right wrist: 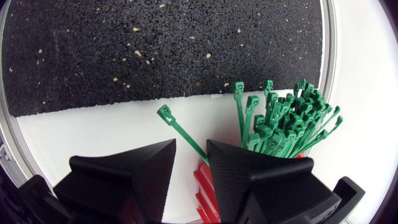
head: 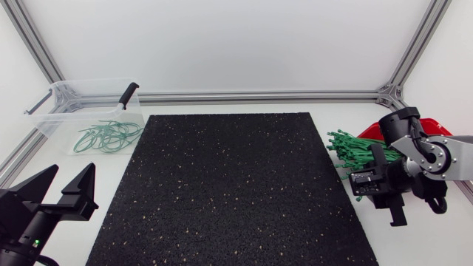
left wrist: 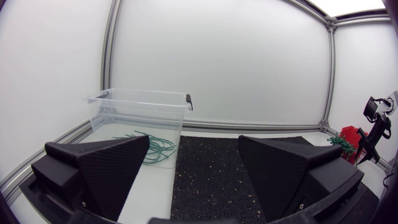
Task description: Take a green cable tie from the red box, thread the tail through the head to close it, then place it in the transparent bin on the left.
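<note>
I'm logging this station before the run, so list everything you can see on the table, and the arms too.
transparent bin: one, clear, far left corner of the table
closed cable ties: several loops, green, inside the transparent bin
mat: one, black with pale specks, middle of the table
red box: one, red, right of the mat, largely hidden by the right arm
bundled cable ties: a thick bunch, green, sticking out of the red box toward the mat
single cable tie: one, green, lying between the right arm's jaws
table: one, white
left arm: one, black, near left corner, jaws wide open and empty
right arm: one, silver-grey and black, over the red box, jaws open
</note>
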